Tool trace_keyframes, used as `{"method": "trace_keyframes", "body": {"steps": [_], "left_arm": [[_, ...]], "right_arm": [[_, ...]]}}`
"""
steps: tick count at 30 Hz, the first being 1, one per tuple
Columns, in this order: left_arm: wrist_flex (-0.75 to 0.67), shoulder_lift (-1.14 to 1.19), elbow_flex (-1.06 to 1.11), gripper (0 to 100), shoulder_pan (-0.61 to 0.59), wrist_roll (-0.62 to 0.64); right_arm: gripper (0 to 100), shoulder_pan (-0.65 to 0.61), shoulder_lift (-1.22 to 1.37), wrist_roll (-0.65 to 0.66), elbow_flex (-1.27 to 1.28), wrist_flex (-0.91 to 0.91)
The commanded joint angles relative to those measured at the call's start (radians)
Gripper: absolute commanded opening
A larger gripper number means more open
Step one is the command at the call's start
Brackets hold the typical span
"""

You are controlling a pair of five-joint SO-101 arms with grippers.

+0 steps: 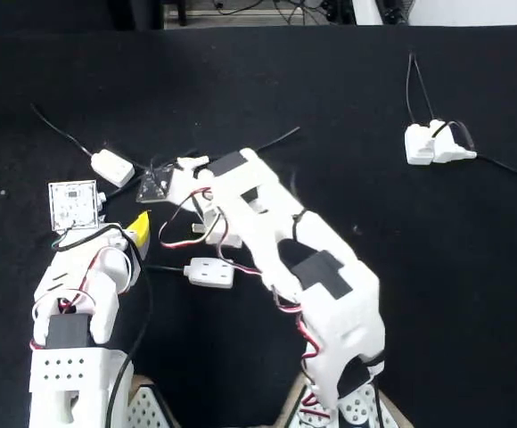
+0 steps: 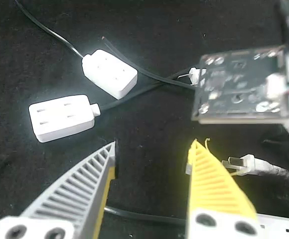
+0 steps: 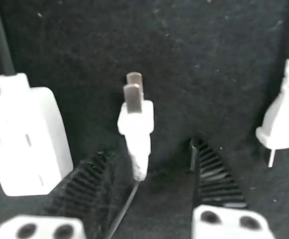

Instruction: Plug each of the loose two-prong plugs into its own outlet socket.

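In the right wrist view a white two-prong plug [image 3: 135,122] lies on the black cloth, prongs pointing away, between the tips of my open right gripper [image 3: 148,150]; neither finger touches it. A white outlet block [image 3: 25,137] lies to one side and a second loose plug [image 3: 283,119] to the other. My left gripper [image 2: 154,144] is open over bare cloth, short of two white outlet blocks [image 2: 109,72] [image 2: 62,117]. A loose plug [image 2: 244,164] lies by its yellow finger [image 2: 212,184]. From above, the right arm [image 1: 267,232] stretches toward the outlets at left.
Another outlet [image 1: 209,272] lies between the arms. At the far right an outlet with a plug in it [image 1: 432,143] trails a black cord. The right arm's camera board [image 2: 239,84] hangs close to the left gripper. Thin black cords cross the cloth.
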Motion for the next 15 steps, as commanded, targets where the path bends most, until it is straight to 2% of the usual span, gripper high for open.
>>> {"method": "trace_keyframes", "body": {"steps": [1, 5, 9, 15], "left_arm": [[-0.005, -0.009, -0.041, 23, -0.01, 0.005], [-0.005, -0.009, -0.041, 23, -0.01, 0.005], [-0.005, -0.009, -0.041, 23, -0.01, 0.003], [-0.005, -0.009, -0.041, 23, -0.007, 0.003]], "right_arm": [[19.4, -0.029, 0.016, 0.006, -0.053, -0.029], [0.7, -0.021, 0.016, 0.003, -0.077, -0.026], [1.3, 0.003, -0.019, -0.06, -0.082, -0.025], [1.1, 0.021, -0.274, -0.146, 0.038, -0.014]]}}
